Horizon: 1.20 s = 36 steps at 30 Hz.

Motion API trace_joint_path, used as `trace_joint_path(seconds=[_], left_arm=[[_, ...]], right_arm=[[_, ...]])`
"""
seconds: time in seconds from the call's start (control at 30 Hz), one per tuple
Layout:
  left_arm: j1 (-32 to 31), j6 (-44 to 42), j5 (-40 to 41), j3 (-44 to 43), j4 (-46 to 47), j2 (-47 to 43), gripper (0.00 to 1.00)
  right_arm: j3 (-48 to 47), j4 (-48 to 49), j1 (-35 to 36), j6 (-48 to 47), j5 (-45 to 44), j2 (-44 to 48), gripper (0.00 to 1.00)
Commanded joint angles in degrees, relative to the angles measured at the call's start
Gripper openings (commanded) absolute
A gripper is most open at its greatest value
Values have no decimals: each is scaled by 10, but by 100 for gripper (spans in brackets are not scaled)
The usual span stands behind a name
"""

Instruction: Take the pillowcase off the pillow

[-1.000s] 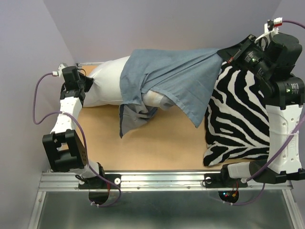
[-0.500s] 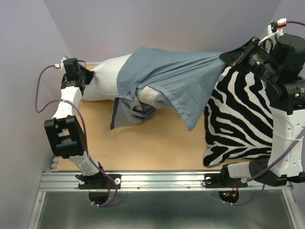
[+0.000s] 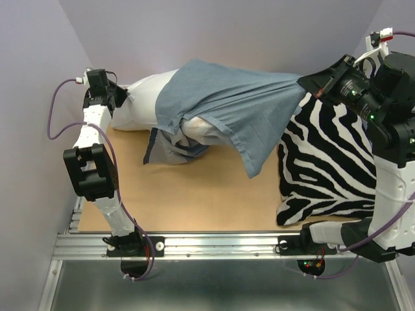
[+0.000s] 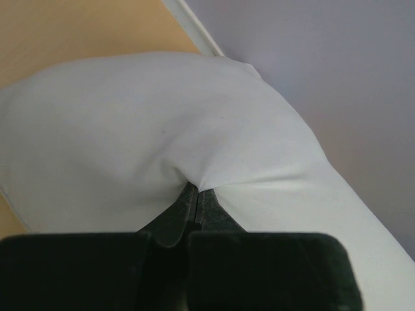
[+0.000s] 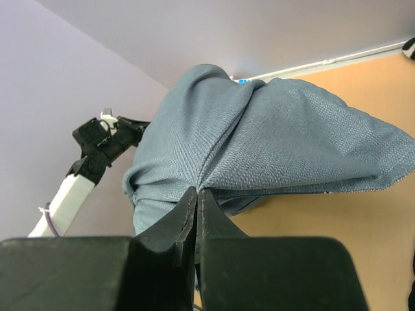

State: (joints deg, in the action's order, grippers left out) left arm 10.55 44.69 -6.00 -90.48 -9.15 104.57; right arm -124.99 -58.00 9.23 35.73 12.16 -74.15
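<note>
A black and white zebra cushion [image 3: 321,168] lies flat on the right side of the table [image 3: 207,194]. Its stripes are wavy. Its far end is hidden. The table top is light brown wood. A thin white strip [image 5: 337,61] runs along the far edge of the table, where it meets the wall [image 3: 227,32]. The walls are pale purple and stand on the far side, the left and the right. A shiny metal rail [image 3: 220,245] runs along the near edge of the table. Nearer than the rail lies a flat grey metal sheet [image 3: 220,288].
</note>
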Motion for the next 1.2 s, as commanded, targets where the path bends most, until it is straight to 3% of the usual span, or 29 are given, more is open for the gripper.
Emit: trace_joint_path(seconds=[0.0,0.2,0.67,0.93,1.1,1.17], left_arm=[[64,-52,234,-26,-8,58,0],[65,-55,237,-42,-16,76,0],[64,-68,234,-45,-18,78,0],[44,-92,184,21,20,25,0],[-3,-110,193,79,40,-14,0],[-14,-106,198,114,48,-37,0]], right_arm=[[-92,139,-5,-27,-118,113,1],[-56,138,65,-33,-159,163,1],[-63,101,108,-43,-167,217,0],[83,184,108,-10,-29,168,1],[90,235,108,-9,31,68,0],[42,235,108,-14,40,23,0]])
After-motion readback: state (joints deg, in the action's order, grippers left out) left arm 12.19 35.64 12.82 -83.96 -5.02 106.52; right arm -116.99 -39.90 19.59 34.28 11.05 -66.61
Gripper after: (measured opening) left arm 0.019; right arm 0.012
